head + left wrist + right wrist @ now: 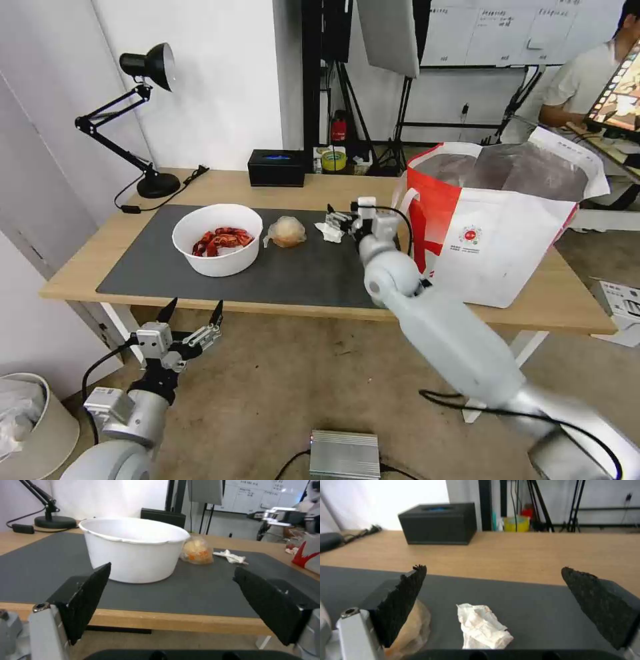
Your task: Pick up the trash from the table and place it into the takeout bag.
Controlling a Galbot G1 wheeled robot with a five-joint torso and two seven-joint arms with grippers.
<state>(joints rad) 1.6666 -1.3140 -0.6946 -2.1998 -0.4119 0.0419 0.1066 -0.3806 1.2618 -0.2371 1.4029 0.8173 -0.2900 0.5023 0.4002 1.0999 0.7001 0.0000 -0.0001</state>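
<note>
On the table's (313, 190) dark mat (300, 270) stand a white bowl of red scraps (217, 240) (133, 547), a clear-wrapped pale-orange lump (287, 231) (196, 552) (408, 632) and a crumpled white tissue (329, 230) (231, 556) (483, 627). My right gripper (339, 220) (493, 580) hovers open just above the tissue, one finger on each side, with the lump next to one of them. The white and red takeout bag (500, 220) stands open at the table's right end. In front of the table's front edge my left gripper (193, 313) (173, 600) is open and faces the bowl.
A black box (276, 167) (438, 522) sits at the table's back edge, and a black desk lamp (143, 120) with its cable at the back left. A grey metal box (345, 455) lies on the floor in front. A bin (27, 427) stands at the lower left.
</note>
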